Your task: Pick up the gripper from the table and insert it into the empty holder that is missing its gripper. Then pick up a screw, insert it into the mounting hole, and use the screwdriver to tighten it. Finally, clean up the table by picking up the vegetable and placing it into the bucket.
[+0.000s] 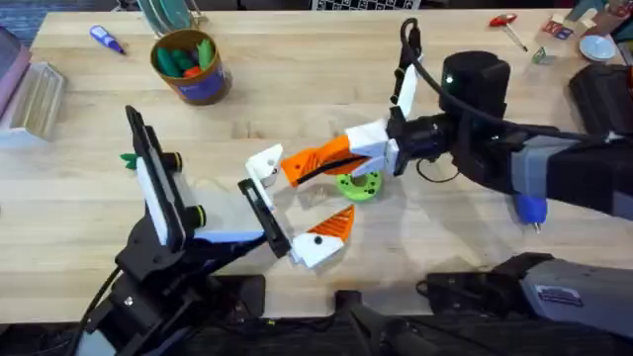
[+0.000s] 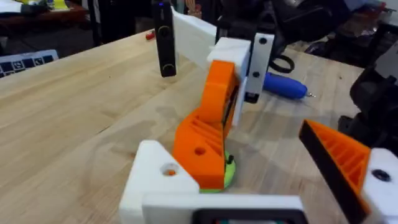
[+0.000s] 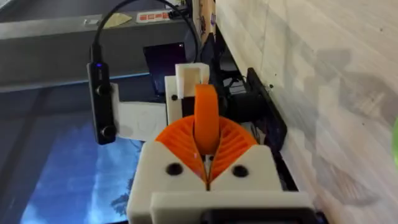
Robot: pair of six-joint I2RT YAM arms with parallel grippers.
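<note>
One loose orange finger (image 1: 318, 160) pinched in the right gripper (image 1: 341, 156), its tip at the bare white block (image 1: 264, 165).

The finger lies lengthwise across mid-table, above the green disc (image 1: 359, 185), pointing from the right arm toward the left gripper (image 1: 297, 213). That gripper stands spread, the bare block on its far side, an orange pad (image 1: 334, 225) on its near side. In my judgement, insertion runs along this axis.

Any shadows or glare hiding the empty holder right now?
Overhead: even light, soft shadow on the table under the right arm, no glare. Left wrist: faint shadow beside the gripper; empty holder well lit. Right wrist: soft shadow on the table.
</note>
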